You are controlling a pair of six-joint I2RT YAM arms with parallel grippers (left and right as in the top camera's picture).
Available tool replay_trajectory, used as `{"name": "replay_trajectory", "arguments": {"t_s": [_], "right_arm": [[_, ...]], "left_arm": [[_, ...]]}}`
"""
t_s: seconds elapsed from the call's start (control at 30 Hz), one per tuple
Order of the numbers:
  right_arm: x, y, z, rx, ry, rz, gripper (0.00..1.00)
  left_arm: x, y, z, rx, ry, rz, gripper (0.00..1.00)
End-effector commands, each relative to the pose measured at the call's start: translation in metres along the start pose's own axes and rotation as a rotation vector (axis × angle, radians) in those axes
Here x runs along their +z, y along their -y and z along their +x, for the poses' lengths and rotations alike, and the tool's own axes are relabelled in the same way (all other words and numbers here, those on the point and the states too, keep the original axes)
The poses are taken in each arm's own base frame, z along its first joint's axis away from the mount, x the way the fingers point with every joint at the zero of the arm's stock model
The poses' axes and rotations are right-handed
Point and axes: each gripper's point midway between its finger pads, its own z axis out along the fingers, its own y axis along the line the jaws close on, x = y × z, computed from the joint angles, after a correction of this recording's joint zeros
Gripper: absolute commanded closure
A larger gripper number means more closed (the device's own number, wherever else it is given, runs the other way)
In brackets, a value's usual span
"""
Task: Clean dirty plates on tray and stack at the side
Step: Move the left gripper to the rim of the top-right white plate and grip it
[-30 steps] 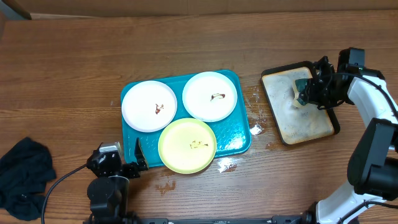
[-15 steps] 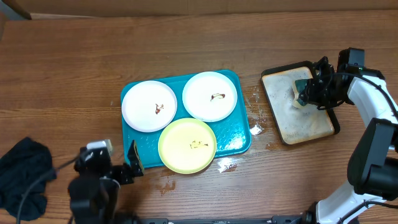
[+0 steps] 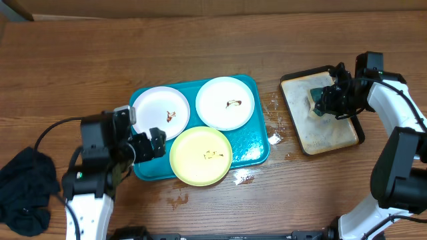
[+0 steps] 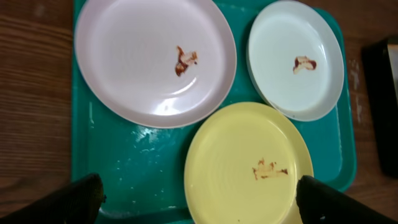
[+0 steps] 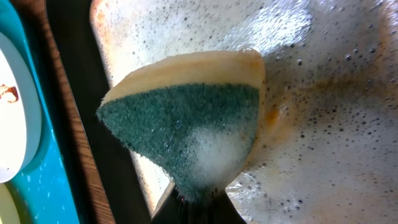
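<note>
Plates (image 3: 201,155), three, smeared: flat on blue tray (image 3: 257,145), unwashed. Left end effector (image 3: 152,143): released, empty, hovering over tray's near edge, likely for pickup. Right end effector (image 3: 325,103): grasping sponge (image 5: 186,124) over soapy tray (image 3: 330,137), loading suds.

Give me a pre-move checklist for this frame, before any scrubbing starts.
1. Sponge pinched in right gripper: ok.
2. Foam on sponge: ok.
3. Left white plate, right white plate and yellow plate side by side on blue tray: ok.
4. Smear visible on each plate: ok.
5. Left gripper holding a plate: not ok; it is open above the tray.
6. Sponge over a plate: not ok; it is over the soapy tray.
</note>
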Motion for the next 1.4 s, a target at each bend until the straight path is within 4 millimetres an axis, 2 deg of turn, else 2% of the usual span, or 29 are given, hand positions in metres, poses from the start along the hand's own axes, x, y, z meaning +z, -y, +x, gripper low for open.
{"name": "replay_trajectory", "arguments": {"t_s": [0.0, 0.07, 0.13, 0.17, 0.2, 0.37, 0.43, 0.5, 0.57, 0.6, 0.63, 0.7, 0.93, 0.97, 1.0, 1.03, 1.17, 1.27, 1.33, 1.37], "right_arm": [[-0.014, -0.011, -0.012, -0.026, 0.048, -0.015, 0.96], [-0.014, -0.011, -0.011, -0.023, 0.042, -0.016, 0.96], [-0.014, -0.011, -0.010, -0.022, 0.039, -0.016, 0.96], [-0.014, -0.011, -0.009, -0.020, 0.036, -0.017, 0.96], [-0.014, -0.011, -0.008, -0.019, 0.033, -0.017, 0.96], [-0.014, -0.013, -0.007, -0.016, 0.027, -0.028, 0.96], [-0.014, -0.013, -0.006, -0.015, 0.023, -0.028, 0.96], [-0.014, -0.013, -0.005, -0.014, 0.019, -0.028, 0.96], [-0.014, -0.013, -0.005, -0.013, 0.019, -0.028, 0.96], [-0.014, -0.013, -0.005, -0.014, 0.020, -0.028, 0.96], [-0.014, -0.013, -0.005, -0.013, 0.020, -0.028, 0.96], [-0.014, -0.013, -0.005, -0.014, 0.020, -0.028, 0.96], [-0.014, -0.014, -0.005, -0.014, 0.019, -0.032, 0.96], [-0.014, -0.014, -0.005, -0.014, 0.020, -0.036, 0.96], [-0.014, -0.014, -0.005, -0.014, 0.020, -0.037, 0.96], [-0.014, -0.014, -0.005, -0.014, 0.020, -0.037, 0.96], [-0.014, -0.014, -0.003, -0.010, 0.012, -0.037, 0.96], [-0.014, -0.016, -0.002, -0.009, 0.009, -0.044, 0.96], [-0.014, -0.016, -0.002, -0.008, 0.007, -0.044, 0.96], [-0.014, -0.016, -0.002, -0.008, 0.007, -0.044, 0.96]], "left_arm": [[0.006, 0.019, -0.003, 0.044, -0.038, 0.115, 0.00], [0.013, 0.022, 0.000, 0.045, -0.071, 0.146, 0.02], [0.017, 0.020, 0.000, 0.041, -0.081, 0.142, 0.18], [0.019, 0.019, 0.000, 0.038, -0.087, 0.139, 0.15], [0.020, 0.019, 0.000, 0.036, -0.090, 0.138, 0.00], [0.023, 0.013, -0.003, -0.003, -0.080, 0.104, 0.00], [0.022, 0.014, -0.004, -0.016, -0.078, 0.110, 0.13], [0.022, 0.015, -0.003, -0.020, -0.081, 0.112, 0.20], [0.022, 0.014, 0.000, -0.024, -0.093, 0.110, 0.32], [0.022, 0.016, 0.000, -0.024, -0.096, 0.120, 0.32], [0.021, 0.019, 0.001, -0.015, -0.099, 0.139, 0.24], [0.020, 0.026, 0.001, 0.002, -0.101, 0.183, 0.00], [0.018, 0.036, 0.002, 0.040, -0.105, 0.241, 0.00], [0.018, 0.036, 0.002, 0.049, -0.102, 0.240, 0.11], [0.018, 0.036, -0.001, 0.064, -0.092, 0.242, 0.30], [0.018, 0.036, -0.005, 0.074, -0.073, 0.239, 0.36], [0.015, 0.035, -0.031, 0.060, -0.032, 0.193, 0.47], [0.015, 0.035, -0.050, 0.062, -0.048, 0.153, 0.75], [0.018, 0.036, -0.062, 0.070, -0.073, 0.122, 0.83], [0.021, 0.037, -0.066, 0.080, -0.088, 0.111, 0.82]]}}
